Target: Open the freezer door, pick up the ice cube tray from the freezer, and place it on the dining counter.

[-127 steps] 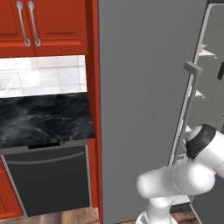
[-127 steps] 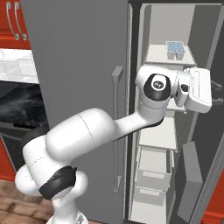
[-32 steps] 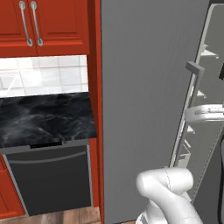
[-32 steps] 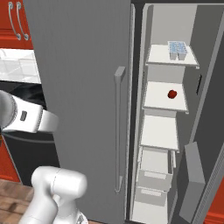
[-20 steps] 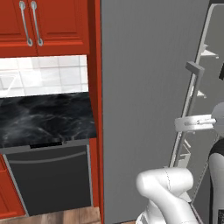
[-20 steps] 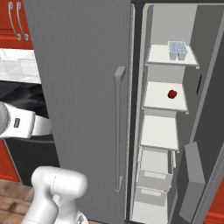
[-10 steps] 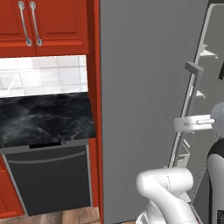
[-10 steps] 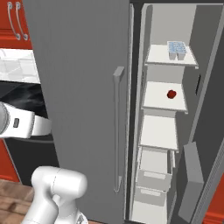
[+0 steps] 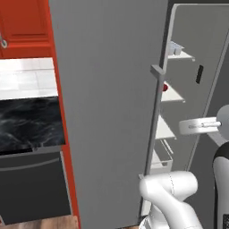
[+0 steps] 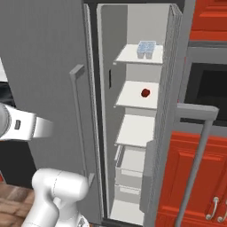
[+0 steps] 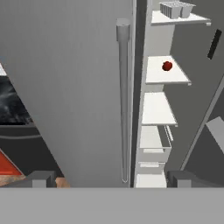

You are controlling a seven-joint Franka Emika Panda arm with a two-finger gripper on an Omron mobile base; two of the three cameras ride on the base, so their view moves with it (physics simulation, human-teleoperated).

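Note:
The freezer (image 10: 133,26) stands open, with white shelves inside. On its top shelf sits the pale ice cube tray (image 10: 146,48) (image 9: 175,48) (image 11: 176,8). The freezer door (image 10: 170,88) is swung out to the right and shows edge-on, its long bar handle (image 10: 195,155) sticking out. My gripper (image 11: 111,179) is open with nothing between its fingertips (image 11: 43,177). It hangs back from the fridge, facing the closed grey door's bar handle (image 11: 124,100), with the freezer shelves to the right of it. The dining counter is out of view.
A small red item (image 10: 145,92) (image 11: 166,66) lies on the second shelf, with drawers (image 10: 131,168) below. The closed grey fridge door (image 9: 107,103) is left of the opening. Black marble worktop (image 9: 27,120) lies left; red cabinets (image 10: 190,177) and a dark oven recess (image 10: 208,93) lie right.
The whole scene has slid left in both base views, so the base has moved right. The red cabinets right of the freezer have come into view. The gripper stays open.

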